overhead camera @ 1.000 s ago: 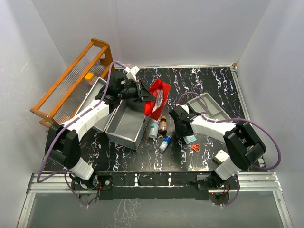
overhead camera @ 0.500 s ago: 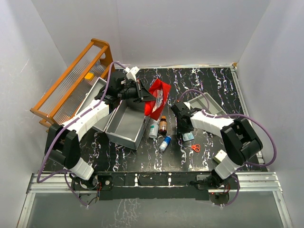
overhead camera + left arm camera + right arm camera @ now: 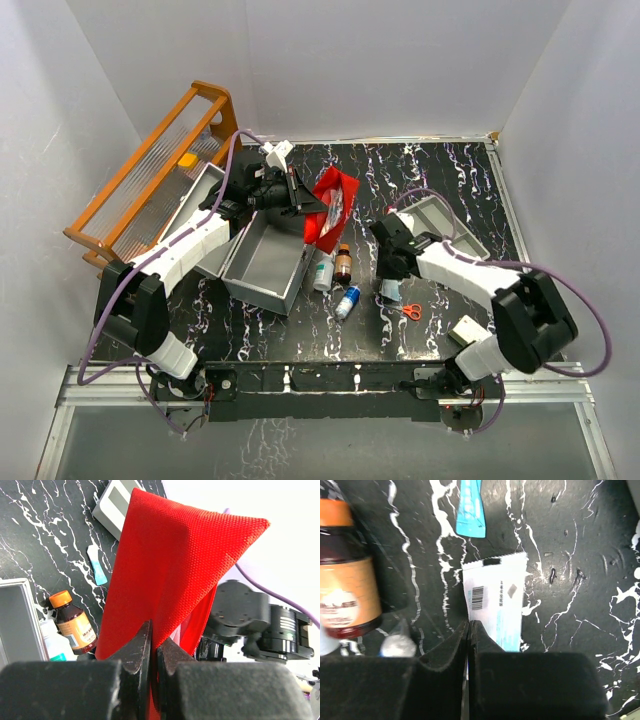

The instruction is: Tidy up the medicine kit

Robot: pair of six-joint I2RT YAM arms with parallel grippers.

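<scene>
Sorting: my left gripper point(image 3: 154, 630) pinches the red pouch point(image 3: 170, 565) at the right rim of the medicine kit point(image 3: 262, 288); my right gripper point(image 3: 469, 627), clamped on a white sachet point(image 3: 497, 600) beyond, should lift next.

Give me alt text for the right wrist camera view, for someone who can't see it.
The right gripper, its black fingers shut, meets the edge of a white and light-blue barcoded sachet on a black marble table; whether it pinches the sachet is unclear. A brown bottle with an orange cap is at the frame's left, a small light-blue packet beyond.
</scene>
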